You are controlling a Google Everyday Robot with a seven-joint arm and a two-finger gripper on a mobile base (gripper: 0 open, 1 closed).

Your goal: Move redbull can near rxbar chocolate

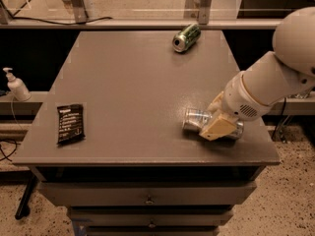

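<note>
The redbull can is a slim silver can lying on its side near the table's front right edge. My gripper is down on the can's middle. One tan finger sits on its far side, the other tan finger on its near side, and both press against it. The can rests on the table top. The rxbar chocolate is a flat black wrapper with white lettering. It lies near the front left edge, far to the left of the can.
A shiny green can lies on its side at the back of the grey table. A white pump bottle stands on a lower shelf to the left. Drawers sit below the table front.
</note>
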